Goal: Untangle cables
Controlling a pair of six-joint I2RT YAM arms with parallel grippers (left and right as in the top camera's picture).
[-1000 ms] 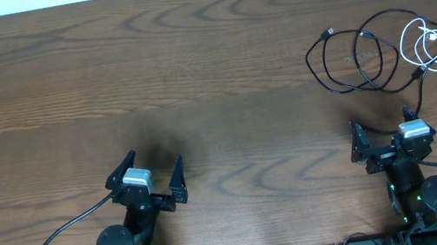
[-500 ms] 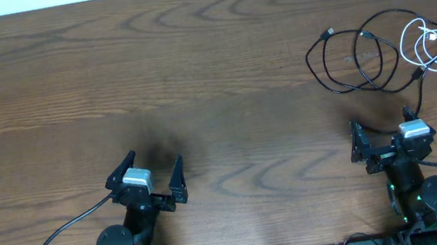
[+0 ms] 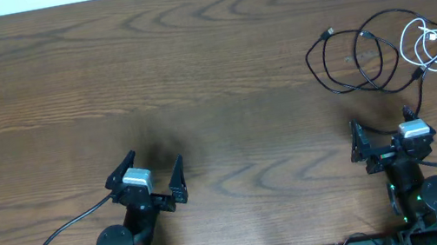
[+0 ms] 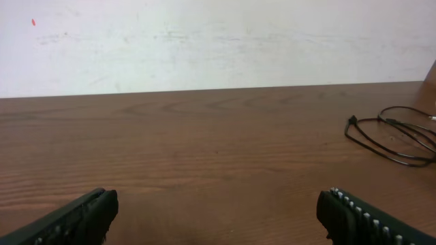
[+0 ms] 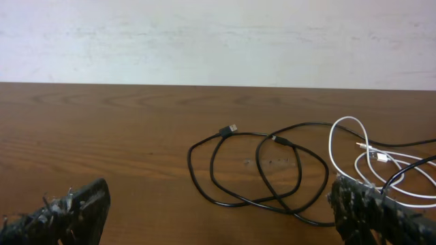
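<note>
Risk, left side: wide-open, empty left gripper [image 3: 152,170] well apart from the tangle, so a long reach over the dark brown wooden table [image 3: 208,54], likely dragging the whole bundle instead of separating it. Right side: wide-open, empty right gripper [image 3: 383,130] near the thin black cables [image 3: 308,62], overlapping the thin white cable [image 3: 404,45] at far right; could pinch two cords at a crossing or tighten the loops. Count: two grippers; three cables, two black, one white.
</note>
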